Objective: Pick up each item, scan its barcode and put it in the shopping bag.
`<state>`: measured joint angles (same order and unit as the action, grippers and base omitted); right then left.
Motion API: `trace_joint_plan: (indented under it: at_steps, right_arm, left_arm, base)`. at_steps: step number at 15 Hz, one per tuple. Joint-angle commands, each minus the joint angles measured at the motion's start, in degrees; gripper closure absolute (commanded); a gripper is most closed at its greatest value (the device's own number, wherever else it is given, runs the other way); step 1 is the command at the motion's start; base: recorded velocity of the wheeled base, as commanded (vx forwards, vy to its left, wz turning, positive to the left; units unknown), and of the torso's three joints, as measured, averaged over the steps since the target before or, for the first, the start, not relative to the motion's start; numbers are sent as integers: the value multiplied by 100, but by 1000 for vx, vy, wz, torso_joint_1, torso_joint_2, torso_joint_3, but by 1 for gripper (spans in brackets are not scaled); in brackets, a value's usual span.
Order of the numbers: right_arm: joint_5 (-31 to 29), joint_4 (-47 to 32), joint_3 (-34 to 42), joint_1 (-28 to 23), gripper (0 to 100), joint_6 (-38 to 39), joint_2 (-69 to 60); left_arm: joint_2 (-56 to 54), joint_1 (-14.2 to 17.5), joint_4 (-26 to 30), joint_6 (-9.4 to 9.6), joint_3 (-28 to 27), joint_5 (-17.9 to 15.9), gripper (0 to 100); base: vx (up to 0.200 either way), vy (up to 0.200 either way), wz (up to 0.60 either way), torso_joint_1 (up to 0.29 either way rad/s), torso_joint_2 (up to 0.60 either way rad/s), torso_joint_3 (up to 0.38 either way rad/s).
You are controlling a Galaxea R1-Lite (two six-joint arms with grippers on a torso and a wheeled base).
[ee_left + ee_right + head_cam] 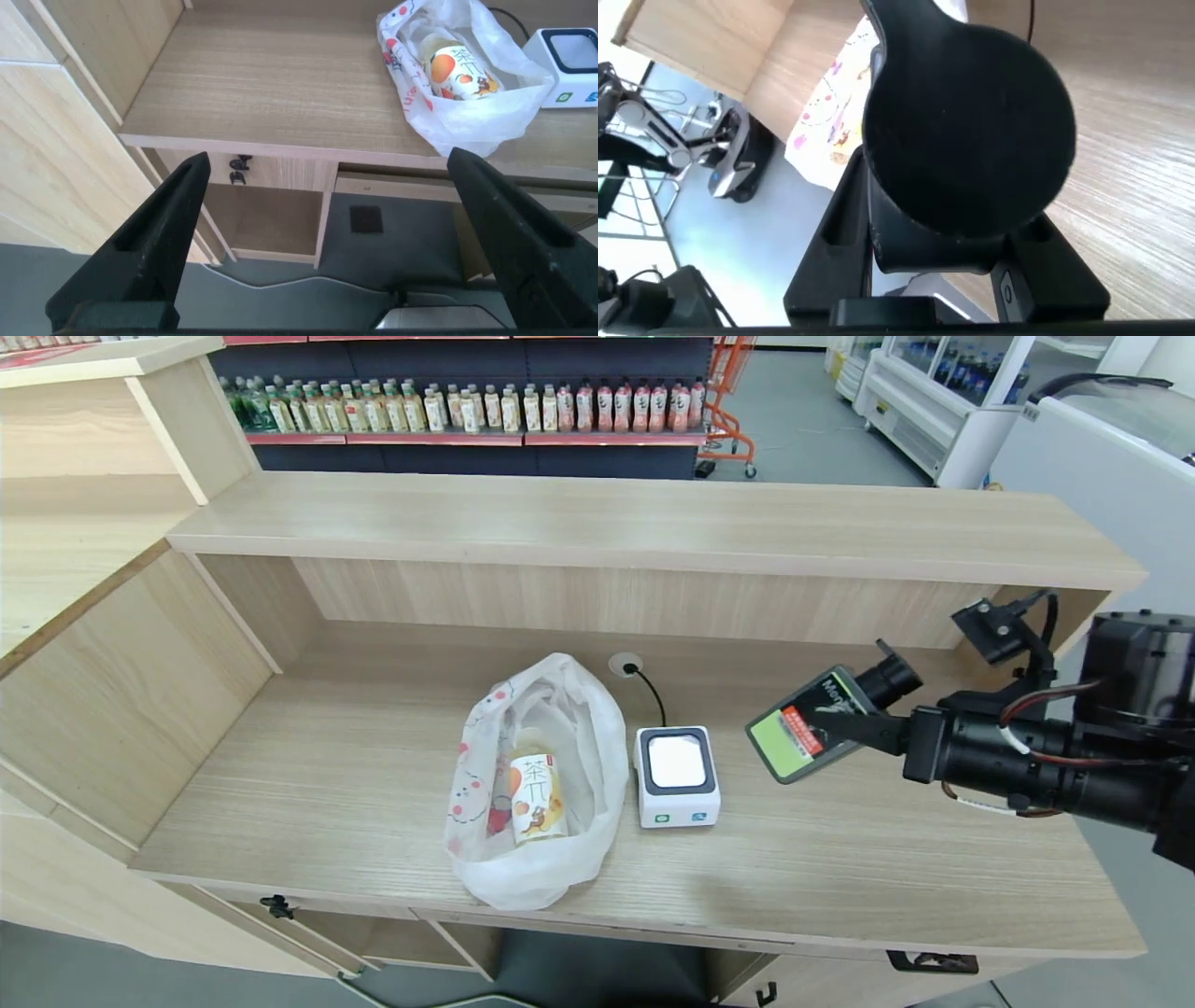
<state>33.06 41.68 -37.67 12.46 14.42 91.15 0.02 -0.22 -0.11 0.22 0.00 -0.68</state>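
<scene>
Now the right gripper (843, 721) clasps a green-labelled pump bottle at the scanner's (677, 777) three o'clock. The left gripper (327, 168) gapes.

The drink bottle (537, 798) in the shopping bag (476, 775) bears a white label with large dark characters over an orange picture. The bag is printed with red cartoon figures. The pump bottle above the counter's (327, 784) right part shows white lettering, a green panel and a red-and-white sticker. The scanner (677, 803) carries two small icons on its front.
</scene>
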Motion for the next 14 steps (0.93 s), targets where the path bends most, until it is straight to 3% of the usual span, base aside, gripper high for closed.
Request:
trace_joint_plan:
  at_steps: [1,8,14]
  right_arm:
    - [-37,42,-179,-24,100,-53,623]
    - [-212,525,-425,46,100,-53,1546]
    - [-230,631,-918,398,100,-10,2179]
  left_arm:
    - [-2,4,-7,4,0,-2,0]
    - [-2,4,-7,-4,0,-2,0]
    - [-2,4,-7,-4,0,-2,0]
  base:
    - [0,0,0,0,0,0]
    - [0,0,0,0,0,0]
    - [0,0,0,0,0,0]
